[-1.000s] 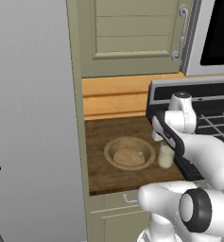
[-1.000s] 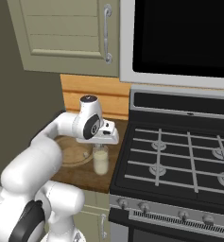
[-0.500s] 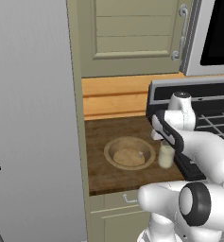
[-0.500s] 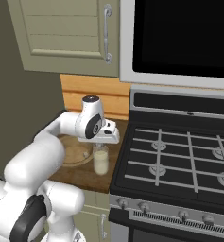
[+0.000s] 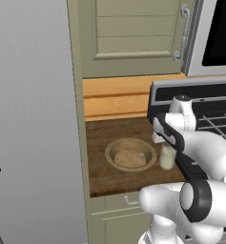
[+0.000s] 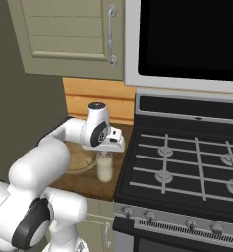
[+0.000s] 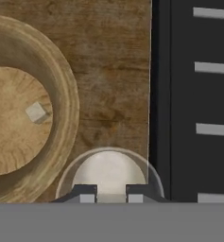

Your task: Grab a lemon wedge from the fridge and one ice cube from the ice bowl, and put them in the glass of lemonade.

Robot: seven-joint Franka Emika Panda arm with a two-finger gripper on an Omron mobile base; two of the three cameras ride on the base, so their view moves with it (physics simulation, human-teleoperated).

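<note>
Glass of lemonade (image 7: 109,172) sits on the wood counter (image 5: 105,143), just beside the ice bowl (image 5: 130,153) on the bowl's stove side, close to the counter edge where the black stove (image 6: 187,167) starts. Gripper (image 7: 111,193) hangs directly over the glass mouth, pointing down; in the right base view it's just above the rim (image 6: 105,156). Fingertips (image 7: 85,192) stand a narrow way apart, gap centred over the pale liquid. Can't tell whether anything small is pinched between them: a pale, cube-like block shows in the gap, but the hand view cuts off low. One pale ice cube (image 7: 36,112) lies inside the bowl, off-centre toward the glass side. No lemon wedge seen near the bowl or in the glass. Fridge (image 5: 33,119) wall stands on the bowl's far side from the glass. Risks, as I judge them: if the hand drops lower, a fingertip could catch the rim and tip the tumbler toward the stove edge, since glass is light and stands near the seam. If a piece is being let go, a slight offset would bounce it off the rim onto the counter or into the bowl. Swinging over to the cube w/o lifting first could knock the glass.
</note>
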